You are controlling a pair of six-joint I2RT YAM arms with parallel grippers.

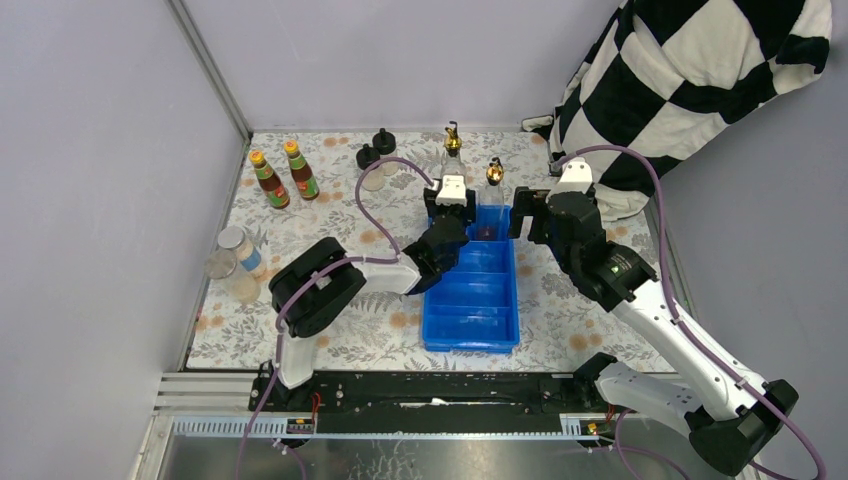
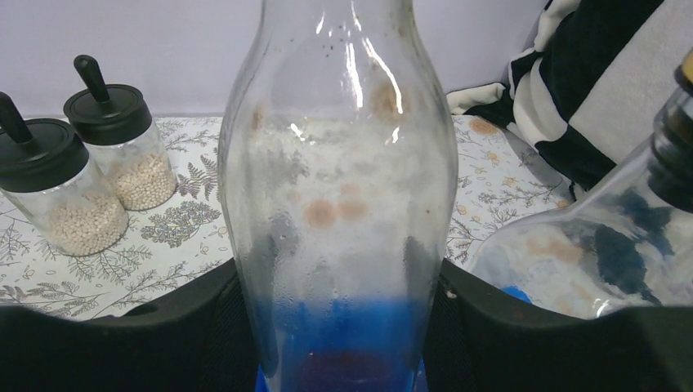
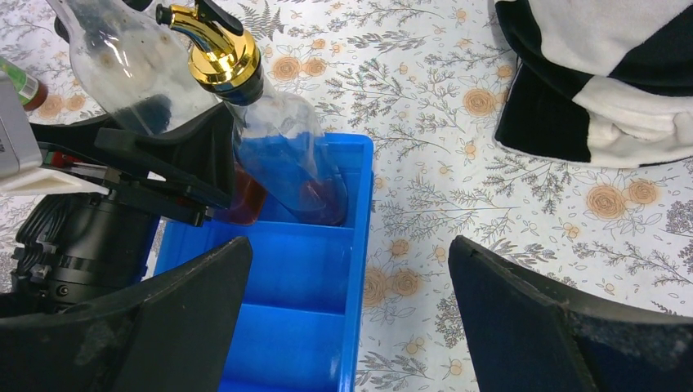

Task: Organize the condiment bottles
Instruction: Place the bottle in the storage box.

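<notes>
Condiment bottle, tall, of clear glass with a gold pour spout (image 2: 343, 188), stands upright between the fingers of the left gripper (image 1: 452, 210). The gripper is closed against the bottle's lower body from both sides, its jaws held apart only by the width of the glass. The bottle's base is down inside the far compartment of the blue plastic divided tray (image 1: 470, 300), at the tray's 12 o'clock end. Whether it rests on the floor there I cannot tell. A thin reddish film shows in its bottom.

Just beside it at 3 o'clock, in the same compartment, is the second clear gold-spouted bottle (image 3: 282, 155), which neither gripper touches. The right gripper (image 3: 347, 253) hovers near that bottle at its 4 o'clock, by the tray's right edge. Its jaws are spread wide with nothing held between them.

The other bottles stand farther out on the floral tablecloth (image 1: 330, 230), placed here with the tray as the centre of the dial:
- **11 o'clock:** two squat black-capped jars of pale beads (image 2: 61, 196) stand close together.
- **10 o'clock:** two slim orange-capped bottles of dark sauce (image 1: 268, 182) stand upright side by side.
- **9 o'clock:** two clear silver-lidded jars (image 1: 240, 255) sit together near the table's left edge.

A black-and-white checked cloth (image 1: 700, 80) hangs at 1 o'clock, past the table's far right corner.
</notes>
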